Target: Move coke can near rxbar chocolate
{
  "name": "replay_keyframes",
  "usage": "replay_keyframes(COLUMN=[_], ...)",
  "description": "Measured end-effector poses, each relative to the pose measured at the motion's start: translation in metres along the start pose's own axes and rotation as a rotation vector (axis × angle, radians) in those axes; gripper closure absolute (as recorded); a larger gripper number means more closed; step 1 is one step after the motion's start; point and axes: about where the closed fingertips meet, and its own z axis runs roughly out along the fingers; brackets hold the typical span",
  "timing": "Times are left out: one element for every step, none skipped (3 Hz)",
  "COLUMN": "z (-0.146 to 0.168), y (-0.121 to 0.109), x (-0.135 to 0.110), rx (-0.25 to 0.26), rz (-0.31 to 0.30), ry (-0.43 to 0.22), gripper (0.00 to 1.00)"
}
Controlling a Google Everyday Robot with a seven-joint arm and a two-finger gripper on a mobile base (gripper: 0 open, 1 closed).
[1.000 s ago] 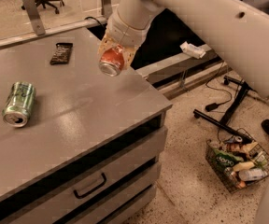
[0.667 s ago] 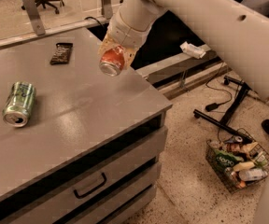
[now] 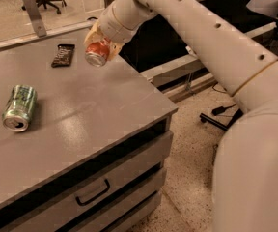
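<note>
Gripper: the gripper point(image 3: 100, 43) is seen above the far part of the table point(image 3: 110, 115), at the end of the big white arm. It is clamped around the coke can.
Coke can: the coke can point(image 3: 96, 57) is carried in the air, tilted, with its silver top turned down and toward the camera. No contact with the table can be seen.
Rxbar chocolate: the rxbar chocolate point(image 3: 63, 55) lies flat close to the far edge of the table. In the view it is near the can, on its left side, and is not touched by it.
Green can: a green can point(image 3: 19, 107) lies on its side, well apart from both, and is not needed for the task.
Done: the grasp and the lift are judged as done, and the can is brought close to the bar.
Left: the can must be lowered onto the table beside the bar, then let go, and the gripper taken away.
Progress: the task is judged as mostly advanced but not finished.
</note>
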Motion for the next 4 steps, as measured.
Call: replay_keyframes(z=[0.026,0.055,0.073,0.085], y=[-0.015,-0.023,-0.029,-0.031], x=[0.028,0.049,0.060,0.065], rx=[0.070,0.119,0.142,0.151], rz=[0.001,0.022,0.045,0.056], ry=[0.014,0.017,0.004,-0.010], gripper=[1.00,1.00,1.00,1.00])
